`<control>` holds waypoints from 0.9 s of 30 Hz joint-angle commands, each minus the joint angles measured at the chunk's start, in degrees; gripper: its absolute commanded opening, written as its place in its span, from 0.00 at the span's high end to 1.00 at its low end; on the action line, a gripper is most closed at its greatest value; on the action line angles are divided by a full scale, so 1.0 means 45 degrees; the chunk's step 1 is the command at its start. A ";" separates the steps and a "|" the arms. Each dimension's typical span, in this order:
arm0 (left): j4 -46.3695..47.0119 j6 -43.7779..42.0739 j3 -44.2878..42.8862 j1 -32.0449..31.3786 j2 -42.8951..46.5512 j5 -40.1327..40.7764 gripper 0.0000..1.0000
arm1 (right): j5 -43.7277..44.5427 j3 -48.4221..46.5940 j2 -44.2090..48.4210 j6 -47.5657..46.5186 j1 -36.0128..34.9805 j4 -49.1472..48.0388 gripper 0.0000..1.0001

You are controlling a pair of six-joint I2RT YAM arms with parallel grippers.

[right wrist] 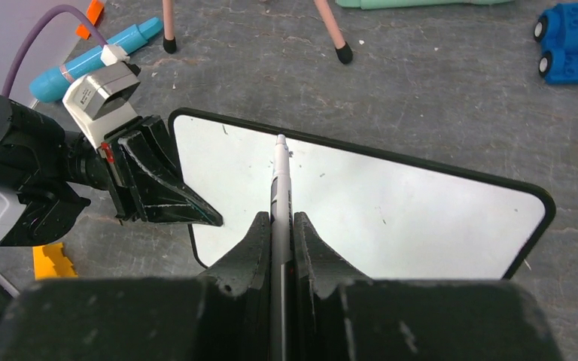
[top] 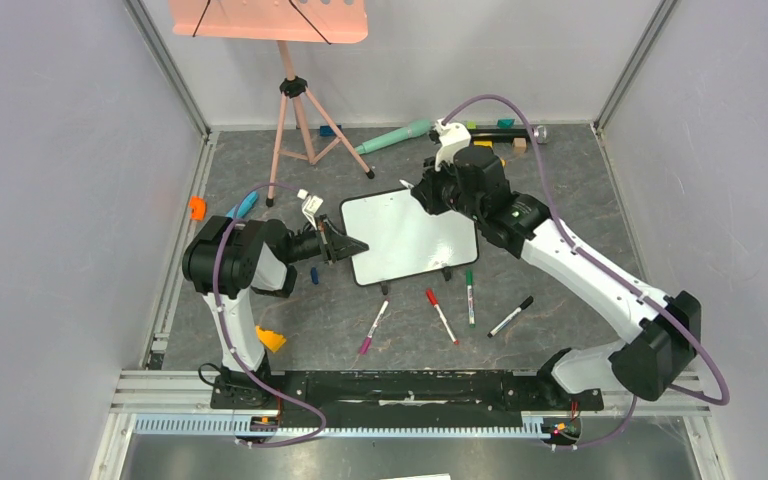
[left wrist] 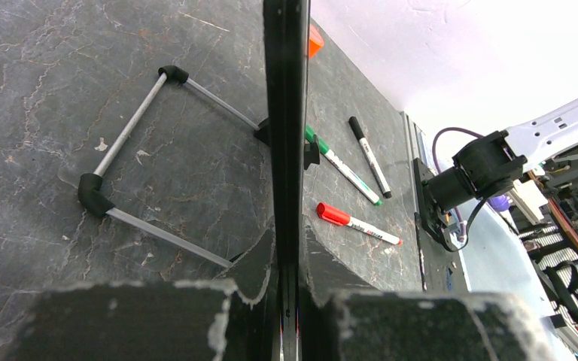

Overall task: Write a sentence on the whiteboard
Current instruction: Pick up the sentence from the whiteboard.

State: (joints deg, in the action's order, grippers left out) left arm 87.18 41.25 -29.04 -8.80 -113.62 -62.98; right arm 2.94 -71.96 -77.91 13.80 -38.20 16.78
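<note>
- Whiteboard (top: pixel 410 235): stands mid-table on the dark grey table (top: pixel 580 200), between the two grippers. It is propped on its small black feet, which sit at its near edge. The face is white with a few faint specks.
- Left gripper (top: pixel 358 244): clamped on the whiteboard's left edge. In the left wrist view the black frame runs edge-on straight up between the jaws, which are closed tight against it.
- Wire support (left wrist: pixel 128 143): a bent metal rod with black corner pieces, lying on the table behind the board.
- Right gripper (right wrist: pixel 278 222): jaws closed on the held marker (right wrist: pixel 280 177), a pale grey barrel pointing away from the wrist.
- Marker to board: the tip lies over the upper left part of the face, just inside the top frame and near the left gripper. Contact cannot be told.
- Loose items in front of the board: purple marker (top: pixel 373 328), red marker (top: pixel 441 316), green marker (top: pixel 469 295), black marker (top: pixel 511 316).
- Pink music stand (top: pixel 295 100): at the far side of the table, well apart from the board.
</note>
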 commanded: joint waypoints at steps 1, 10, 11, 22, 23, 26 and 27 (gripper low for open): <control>0.0452 -0.1155 0.0228 0.0059 -0.0218 0.0613 0.98 | 0.0026 -0.1006 -0.0502 -0.0513 -0.0296 -0.0821 1.00; 0.0452 -0.1076 0.0120 0.0060 -0.0276 0.0489 0.98 | -0.0530 -0.0893 -0.0840 -0.0667 -0.0678 -0.1260 1.00; 0.0452 -0.1072 0.0106 0.0060 -0.0276 0.0498 0.98 | -0.0610 -0.0902 -0.0882 -0.0627 -0.0709 -0.1261 1.00; 0.0452 -0.1014 0.0105 0.0060 -0.0325 0.0500 0.98 | -0.1294 -0.0844 -0.1188 -0.0513 -0.1014 -0.1150 1.00; 0.0452 -0.1021 0.0106 0.0060 -0.0336 0.0490 0.98 | -0.1340 -0.0846 -0.1236 -0.0523 -0.1033 -0.1150 1.00; 0.0452 -0.1020 0.0130 0.0060 -0.0335 0.0558 0.98 | -0.1427 -0.0810 -0.1355 -0.0567 -0.1082 -0.1150 1.00; 0.0453 -0.1006 0.0122 0.0060 -0.0326 0.0556 0.98 | -0.1434 -0.0759 -0.1404 -0.0569 -0.1101 -0.1140 1.00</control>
State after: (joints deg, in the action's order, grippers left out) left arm 87.18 41.28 -29.08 -8.80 -113.62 -63.02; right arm -2.39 -73.87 -83.59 11.92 -42.65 13.78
